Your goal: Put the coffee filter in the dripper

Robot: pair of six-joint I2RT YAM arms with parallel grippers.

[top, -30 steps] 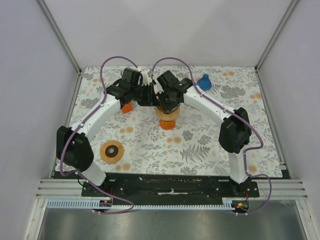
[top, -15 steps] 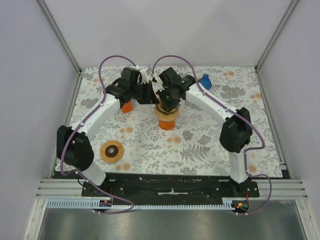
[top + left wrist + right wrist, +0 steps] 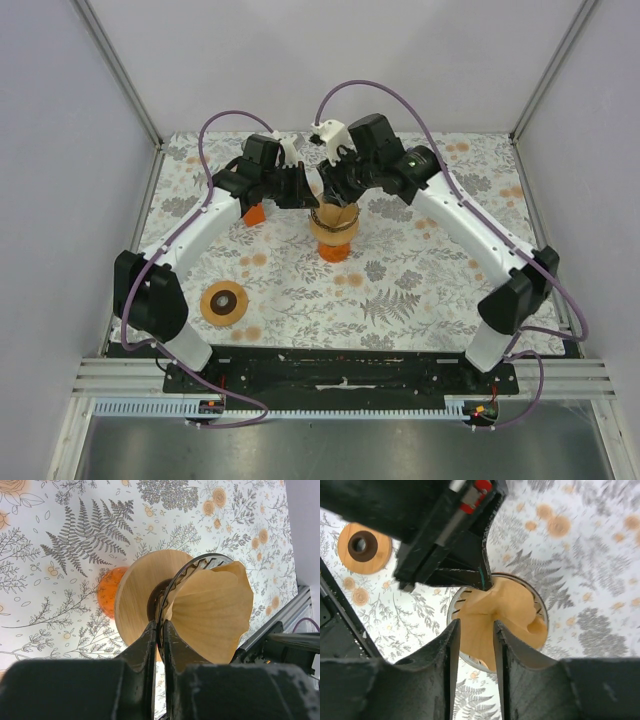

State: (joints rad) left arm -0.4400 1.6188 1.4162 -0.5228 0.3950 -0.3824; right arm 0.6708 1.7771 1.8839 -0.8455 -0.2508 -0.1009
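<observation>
The dripper point(image 3: 334, 228) stands mid-table on an orange base point(image 3: 336, 250), with a wooden collar point(image 3: 137, 592). The brown paper coffee filter point(image 3: 336, 214) sits inside it, its crumpled edge above the rim. It also shows in the left wrist view point(image 3: 212, 612) and the right wrist view point(image 3: 507, 612). My left gripper point(image 3: 312, 192) is shut on the dripper's thin rim point(image 3: 200, 559) from the left side; its fingertips point(image 3: 150, 632) pinch the rim. My right gripper point(image 3: 338, 190) is open and empty, raised above the filter without touching it; its fingers point(image 3: 451, 635) frame it.
A wooden disc with a dark hole point(image 3: 225, 302) lies at the near left, also in the right wrist view point(image 3: 364, 547). A small orange object point(image 3: 254, 214) sits by the left arm. The right arm arches over the back right of the floral table point(image 3: 420, 290).
My right gripper has lifted off the dripper and its arm has swung up and back to the right. The filter stays in the dripper. The left gripper has kept its hold.
</observation>
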